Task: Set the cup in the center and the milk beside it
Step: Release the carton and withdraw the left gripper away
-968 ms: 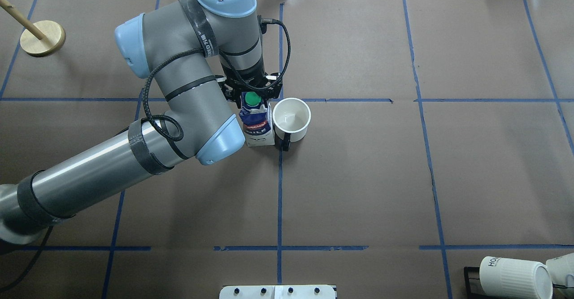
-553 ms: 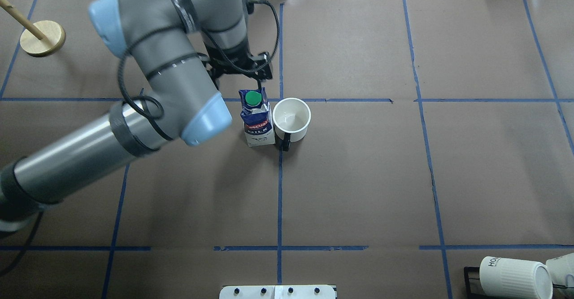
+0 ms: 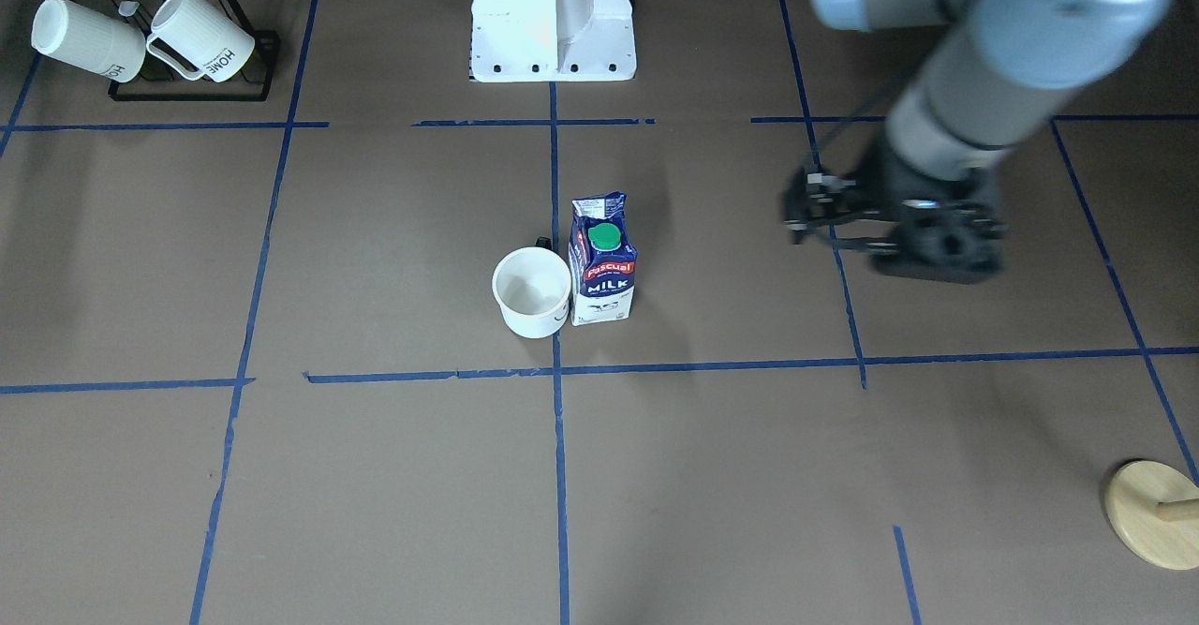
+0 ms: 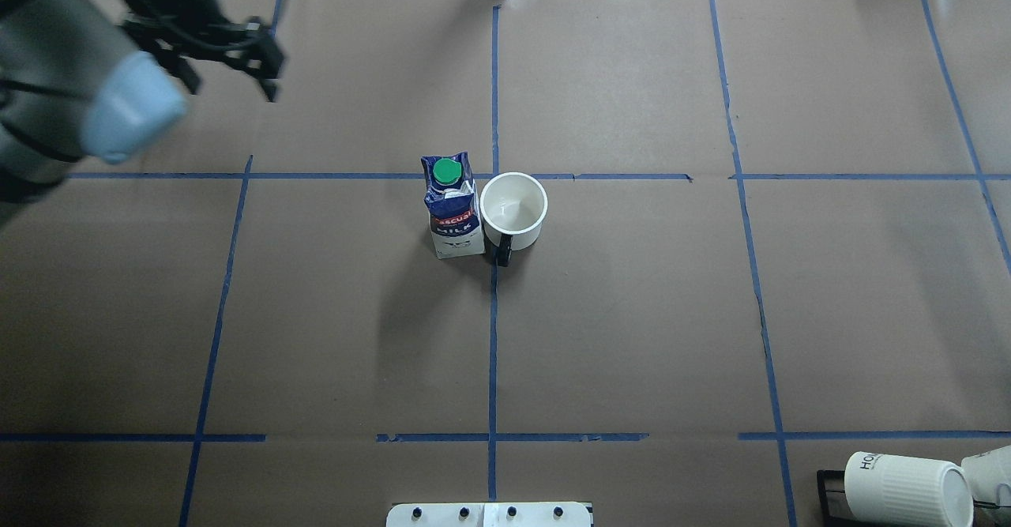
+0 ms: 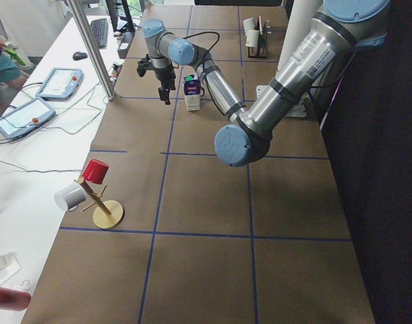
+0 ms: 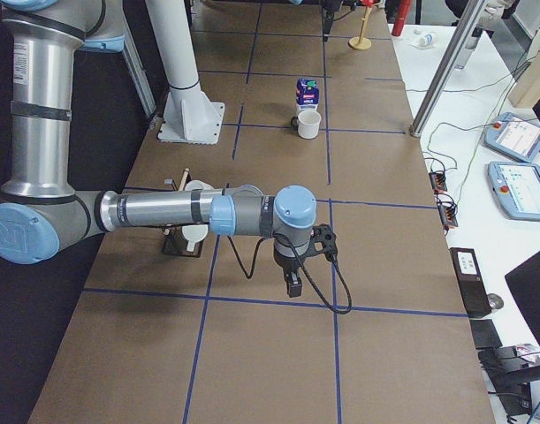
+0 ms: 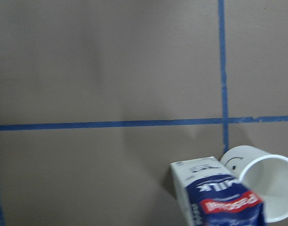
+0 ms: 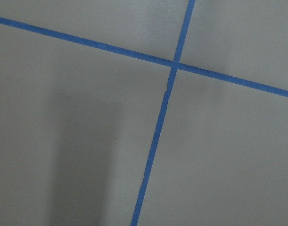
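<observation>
Cup point(image 4: 513, 209) stood upright at the center point(image 4: 495, 170), just right of the long tape line, handle toward the robot. Milk point(image 4: 452, 212) stood upright just left of it, sides about touching, green cap on top. Left gripper point(image 4: 231, 75) hung at far left above the table, well apart from both, jaws spread, nothing held. Right gripper point(image 6: 292, 284) hung over the near right table, near the mug rack point(image 6: 183, 240); couldn't tell whether it was spread or closed.
</observation>
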Tool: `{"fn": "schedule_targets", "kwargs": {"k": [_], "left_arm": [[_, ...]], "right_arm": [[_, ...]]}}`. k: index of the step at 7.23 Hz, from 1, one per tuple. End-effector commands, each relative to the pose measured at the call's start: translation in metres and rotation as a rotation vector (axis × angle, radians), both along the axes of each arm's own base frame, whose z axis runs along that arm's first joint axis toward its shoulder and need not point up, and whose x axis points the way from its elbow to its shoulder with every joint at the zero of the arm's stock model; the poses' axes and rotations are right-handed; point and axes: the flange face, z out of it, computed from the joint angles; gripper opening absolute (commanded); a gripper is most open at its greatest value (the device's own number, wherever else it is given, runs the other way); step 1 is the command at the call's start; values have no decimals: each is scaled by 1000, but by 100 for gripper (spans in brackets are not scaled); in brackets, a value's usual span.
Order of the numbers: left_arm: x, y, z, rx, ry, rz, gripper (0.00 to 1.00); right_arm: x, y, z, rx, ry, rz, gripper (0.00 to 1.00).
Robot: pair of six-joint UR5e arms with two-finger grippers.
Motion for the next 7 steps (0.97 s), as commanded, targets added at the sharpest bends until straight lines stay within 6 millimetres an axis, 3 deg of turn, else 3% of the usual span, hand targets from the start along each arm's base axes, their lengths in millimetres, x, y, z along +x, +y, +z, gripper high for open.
{"fn": "schedule_targets", "kwargs": {"k": [1, 3, 4, 5, 7], "left_arm": [[-127, 2, 128, 69, -13, 81, 100], [-223, 36, 235, 70, -34, 92, 100], [-244, 69, 287, 46, -35, 82, 100], [-253, 105, 336, -14, -42, 78, 100], [-258, 138, 373, -62, -48, 77, 100]], "right_arm": [[0, 0, 1, -3, 0, 0, 100], [0, 0, 1, -3, 0, 0, 100], [1, 0, 2, -4, 0, 1, 100], [1, 0, 2, -4, 0, 1, 100], [0, 0, 2, -3, 0, 0, 100]]}}
